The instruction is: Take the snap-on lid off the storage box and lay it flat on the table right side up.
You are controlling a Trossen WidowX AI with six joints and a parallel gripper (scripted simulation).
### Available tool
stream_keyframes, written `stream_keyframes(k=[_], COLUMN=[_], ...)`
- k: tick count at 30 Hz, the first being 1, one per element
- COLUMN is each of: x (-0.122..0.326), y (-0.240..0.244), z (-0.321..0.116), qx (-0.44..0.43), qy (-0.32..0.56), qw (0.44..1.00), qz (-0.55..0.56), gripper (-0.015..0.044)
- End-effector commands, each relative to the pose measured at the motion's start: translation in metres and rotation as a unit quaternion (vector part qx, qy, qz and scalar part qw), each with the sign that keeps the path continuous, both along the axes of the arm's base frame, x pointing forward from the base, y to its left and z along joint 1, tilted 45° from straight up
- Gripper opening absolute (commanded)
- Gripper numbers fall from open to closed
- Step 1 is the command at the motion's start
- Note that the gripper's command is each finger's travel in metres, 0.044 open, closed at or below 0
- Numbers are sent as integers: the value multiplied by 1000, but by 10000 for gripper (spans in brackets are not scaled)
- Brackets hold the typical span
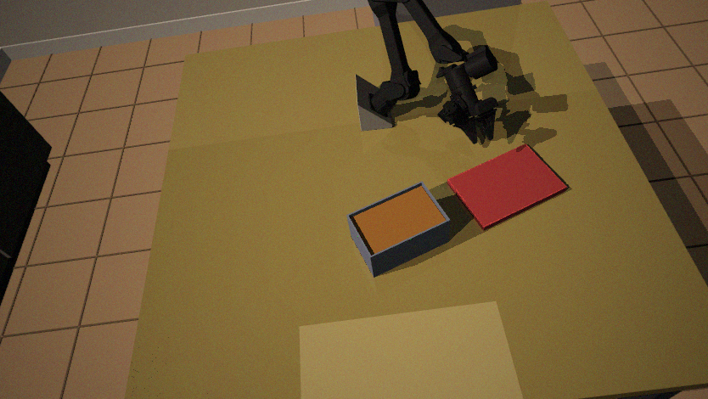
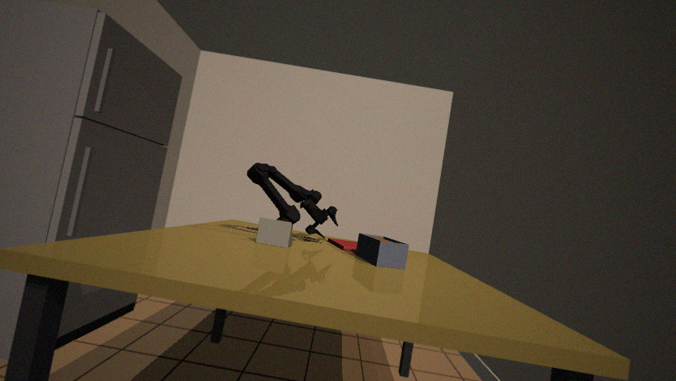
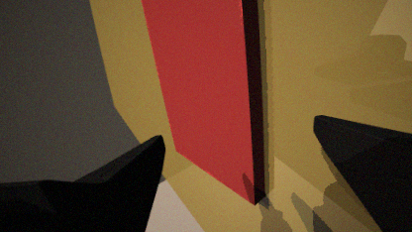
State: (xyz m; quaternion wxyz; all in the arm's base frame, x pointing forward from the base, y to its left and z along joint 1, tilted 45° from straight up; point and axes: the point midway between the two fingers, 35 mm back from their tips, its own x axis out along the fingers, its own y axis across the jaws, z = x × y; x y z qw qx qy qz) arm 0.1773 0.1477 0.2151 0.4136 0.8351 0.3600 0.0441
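Top, box: the blue-grey storage box (image 1: 410,247) (image 2: 392,255) stands open, orange inside.
Top, lid: the red lid (image 1: 508,187) (image 2: 342,244) (image 3: 208,94) lies flat on the table (image 1: 257,208) (image 2: 198,269) (image 3: 297,99), beside the box.
Exterior, gripper: the gripper (image 1: 483,140) (image 2: 331,230) (image 3: 237,133) is spread wide, holding nothing.
Wrist, fingers: well apart, near the lid's end.

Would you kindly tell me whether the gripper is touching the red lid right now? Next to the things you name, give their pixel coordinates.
Apart: the top view shows bare table between the fingertips of the gripper (image 1: 483,140) (image 2: 329,231) (image 3: 240,130) and the red lid (image 1: 508,187) (image 2: 344,244) (image 3: 210,84).
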Motion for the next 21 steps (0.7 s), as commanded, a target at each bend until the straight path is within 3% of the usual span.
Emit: stream_keyframes(k=[1, 21], x=[-7, -23], y=[-2, -23], z=[-5, 11], qx=[0, -1], qy=[4, 4], qw=[1000, 1000], qz=[-2, -2], gripper=[440, 440])
